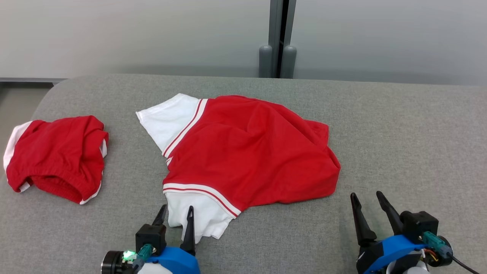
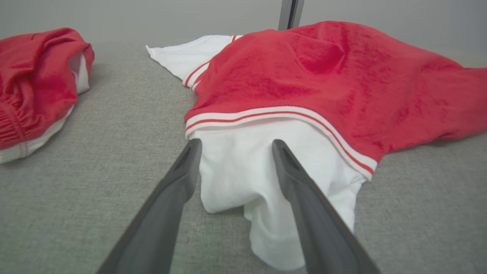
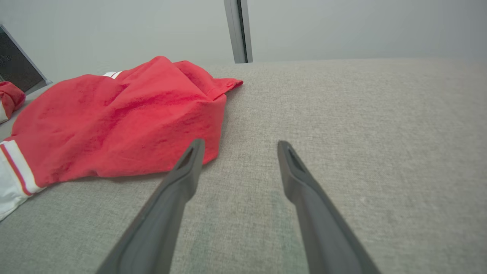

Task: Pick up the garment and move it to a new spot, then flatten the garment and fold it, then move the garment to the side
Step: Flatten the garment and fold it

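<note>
At the table's near edge both arms reach forward and low, fingers pointing toward its far side. The left gripper is spread wide, its fingers straddling the white sleeve. The right gripper, likewise spread and empty, sits over bare table just beside the red hem. The garment lies rumpled and unfolded on the table's middle. The pick-up looks to be the step in hand: next the left should dip and pinch the sleeve, the right shift onto the hem. A second red garment lies bunched at the table's left end.
</note>
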You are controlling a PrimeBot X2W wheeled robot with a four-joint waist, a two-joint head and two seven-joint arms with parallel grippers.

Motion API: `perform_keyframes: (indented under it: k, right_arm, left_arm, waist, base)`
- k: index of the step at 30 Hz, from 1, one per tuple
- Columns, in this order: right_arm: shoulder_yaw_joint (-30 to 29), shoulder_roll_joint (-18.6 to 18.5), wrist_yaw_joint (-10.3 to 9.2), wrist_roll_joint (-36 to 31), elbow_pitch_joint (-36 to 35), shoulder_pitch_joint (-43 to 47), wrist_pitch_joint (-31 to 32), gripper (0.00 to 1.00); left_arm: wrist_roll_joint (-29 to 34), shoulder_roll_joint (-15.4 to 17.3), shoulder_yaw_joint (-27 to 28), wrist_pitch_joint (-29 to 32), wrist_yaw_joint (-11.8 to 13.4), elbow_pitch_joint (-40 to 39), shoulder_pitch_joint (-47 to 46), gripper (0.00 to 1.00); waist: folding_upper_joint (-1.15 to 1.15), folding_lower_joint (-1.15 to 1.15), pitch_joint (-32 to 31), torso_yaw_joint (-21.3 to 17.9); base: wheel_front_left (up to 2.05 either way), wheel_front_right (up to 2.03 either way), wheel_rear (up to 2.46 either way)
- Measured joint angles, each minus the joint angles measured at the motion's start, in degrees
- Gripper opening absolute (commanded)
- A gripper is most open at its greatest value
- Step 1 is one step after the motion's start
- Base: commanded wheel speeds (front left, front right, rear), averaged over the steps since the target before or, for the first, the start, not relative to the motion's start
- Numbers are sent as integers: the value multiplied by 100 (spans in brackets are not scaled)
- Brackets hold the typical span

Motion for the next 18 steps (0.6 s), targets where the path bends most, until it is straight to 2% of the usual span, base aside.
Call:
perform_keyframes:
  k: [11,15,16,17,18]
  right_arm:
    - [116,1,0,-338,443,-565,-1,100]
    - [170,3,0,-342,924,-784,0,100]
    - [160,3,0,-313,1021,-834,1,32]
    - [176,1,0,-280,1102,-905,-1,0]
    - [194,2,0,-166,1184,-977,0,0]
  left_arm:
    - [-33,-57,-18,-47,-111,-283,-283,100]
    - [-13,-65,-25,-47,-136,-386,-284,100]
    - [0,-67,-29,-47,-138,-399,-284,100]
    - [9,-69,-26,-47,-155,-414,-284,100]
    - [10,-71,-18,-47,-157,-439,-284,100]
  waist:
    - [1,1,350,287]
    - [1,1,452,435]
    - [1,1,475,464]
    - [0,1,502,490]
    - [0,1,524,511]
  base:
    - [0,0,0]
    - [0,0,0]
    - [0,0,0]
    - [0,0,0]
    - [0,0,0]
